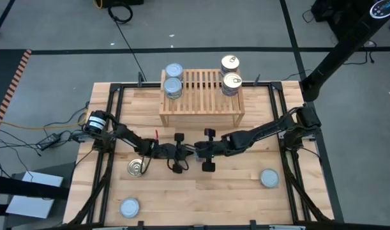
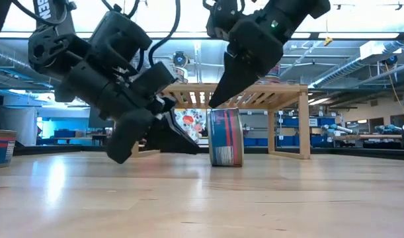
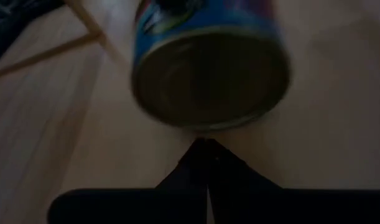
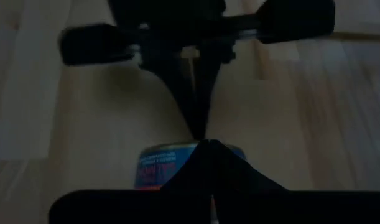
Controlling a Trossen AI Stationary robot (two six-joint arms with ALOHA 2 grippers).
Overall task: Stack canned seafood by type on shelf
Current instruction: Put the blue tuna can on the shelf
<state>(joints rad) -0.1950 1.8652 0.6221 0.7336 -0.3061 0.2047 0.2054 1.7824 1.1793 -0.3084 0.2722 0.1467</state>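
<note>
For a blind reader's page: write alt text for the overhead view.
Two dark robot arms meet at the middle of a plank table, left gripper and right gripper shut, tips nearly touching. Behind them a slatted wooden shelf holds two silver-lidded tins at left, two gold-lidded tins at right. Three loose tins remain on the table.

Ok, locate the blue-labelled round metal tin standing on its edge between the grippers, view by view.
High: tin mid-table, before the light wooden shelf, mostly hidden.
Low: centre, on edge.
Left wrist: upper middle.
Right wrist: bottom centre, partly hidden.
Landmark: shelf, high and low views.
</note>
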